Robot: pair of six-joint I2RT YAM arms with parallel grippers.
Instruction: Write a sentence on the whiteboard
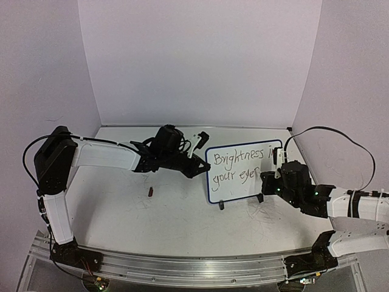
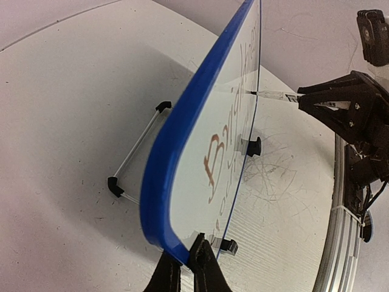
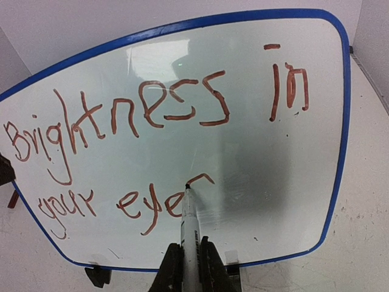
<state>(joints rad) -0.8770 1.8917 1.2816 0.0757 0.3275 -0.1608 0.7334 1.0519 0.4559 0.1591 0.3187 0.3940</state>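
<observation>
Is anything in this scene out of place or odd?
A small dark red object, perhaps a marker cap, lies loose on the table left of the whiteboard. Grey scribbles mark the tabletop near it.

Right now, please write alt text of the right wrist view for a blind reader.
A marker, held in the right fingers, touches its tip to a blue-framed whiteboard, ending the sentence "Brightness in your eye" with an unfinished letter.
</observation>
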